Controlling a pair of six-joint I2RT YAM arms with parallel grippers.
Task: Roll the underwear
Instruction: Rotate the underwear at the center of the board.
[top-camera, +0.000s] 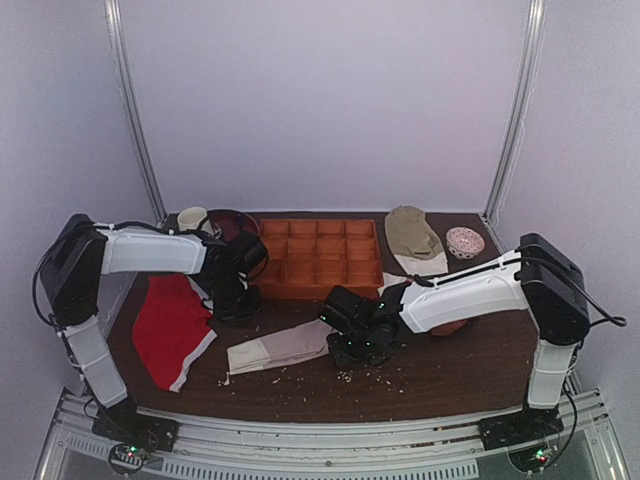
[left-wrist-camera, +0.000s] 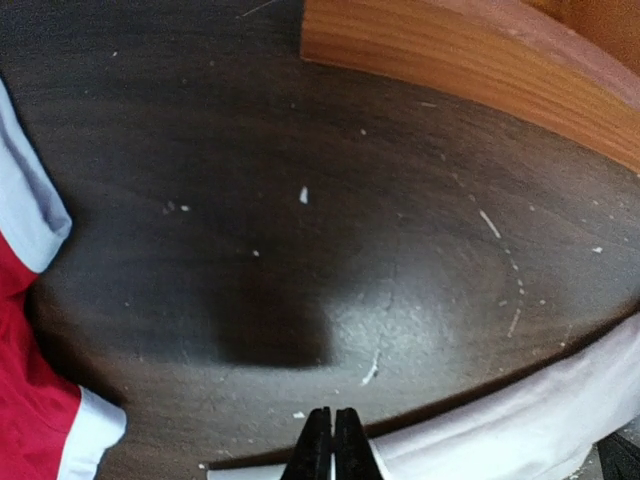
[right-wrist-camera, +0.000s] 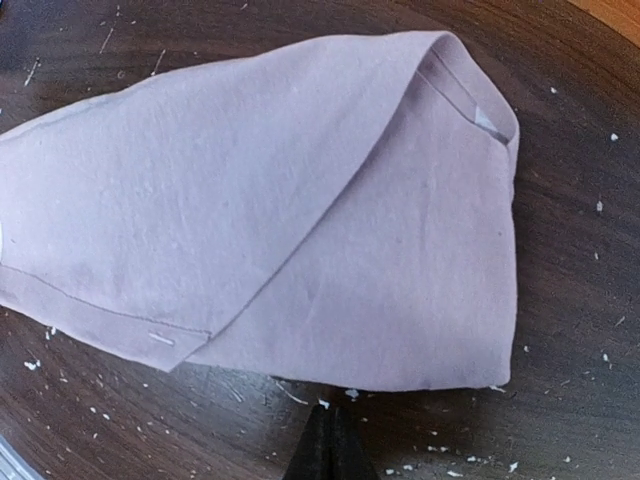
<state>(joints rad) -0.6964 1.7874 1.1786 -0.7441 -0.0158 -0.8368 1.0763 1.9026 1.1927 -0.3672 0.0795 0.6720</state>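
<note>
In front of the orange tray (top-camera: 318, 258), you've got the underwear (top-camera: 280, 348) folded flat on the bench. The left end effector (left-wrist-camera: 333, 442) and right end effector (right-wrist-camera: 329, 438) are both closed beside it. A red garment (top-camera: 170, 325) lies further left.

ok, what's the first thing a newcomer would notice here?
Probably the bright red garment spread on the left of the table, and the orange compartment tray at the back centre. Then the underwear, folded flat and not yet rolled, lying front centre with the right claw shut right by its edge.
</note>
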